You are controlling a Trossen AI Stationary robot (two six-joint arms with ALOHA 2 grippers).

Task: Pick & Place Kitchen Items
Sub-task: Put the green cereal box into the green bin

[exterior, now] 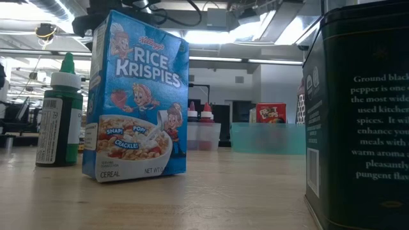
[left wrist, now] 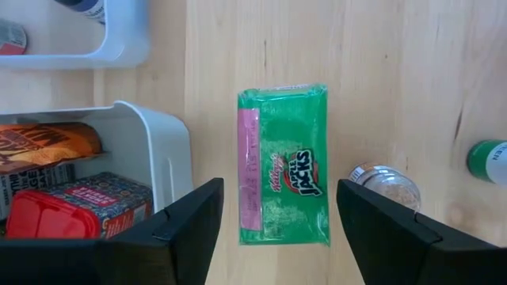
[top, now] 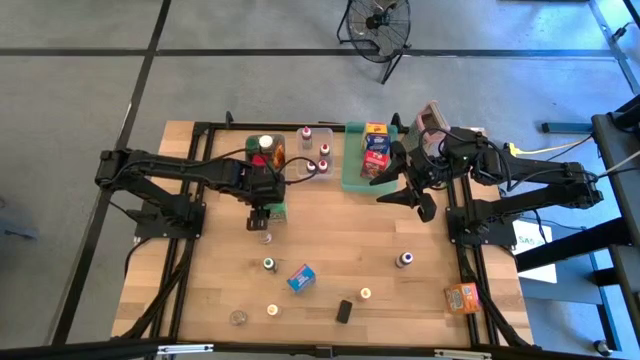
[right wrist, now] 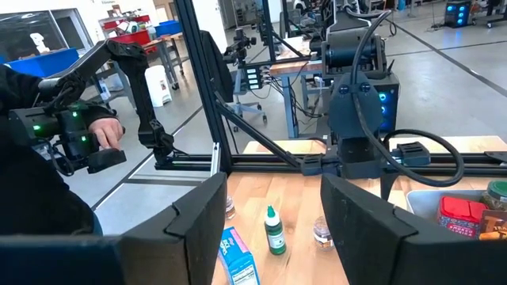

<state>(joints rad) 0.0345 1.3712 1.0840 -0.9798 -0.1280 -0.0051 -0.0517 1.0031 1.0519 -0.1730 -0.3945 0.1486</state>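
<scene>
Light wooden table with scattered small bottles, blue cereal box, orange box, green tray.

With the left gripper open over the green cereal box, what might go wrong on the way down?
1. The left gripper straddles the green Apple Jacks box, which lies flat; the fingers may slide off its low sides.
2. A small clear jar lies close beside the box and could be knocked by the nearer finger.
3. The white bin stands close on the other side, so that finger might catch its wall.
The right gripper waits open by the green tray.
</scene>
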